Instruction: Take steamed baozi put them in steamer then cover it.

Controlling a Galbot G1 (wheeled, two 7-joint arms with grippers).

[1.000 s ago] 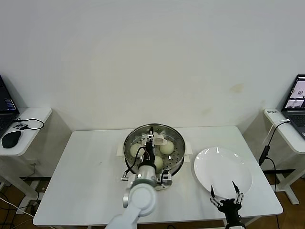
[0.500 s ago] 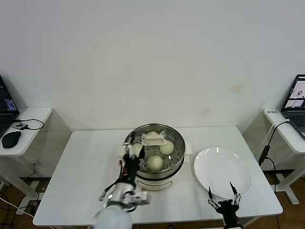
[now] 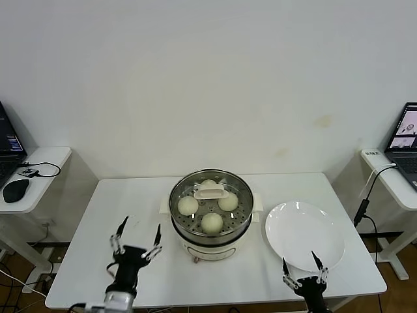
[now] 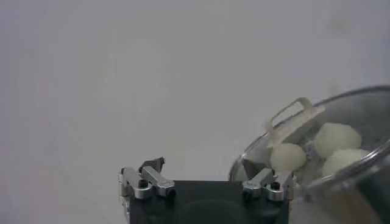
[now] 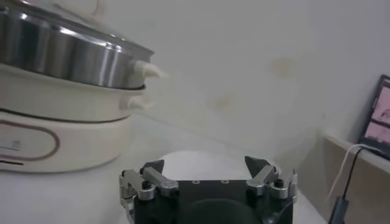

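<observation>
wall [image 3: 208,78]: plain white | table [image 3: 117,208]: white | side desks [image 3: 39,163]: white, laptops on both

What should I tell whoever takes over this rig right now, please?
Left tool: open, empty, over the table's front left, clear of the steamer.
Right tool: open, empty, at the front edge of the bare plate.
Baozi: inside the steamer; three show plainly, a fourth sits partly behind the lid handle.
Lid: on the steamer.
Done: loading and covering.
Left: nothing apparent.
</observation>
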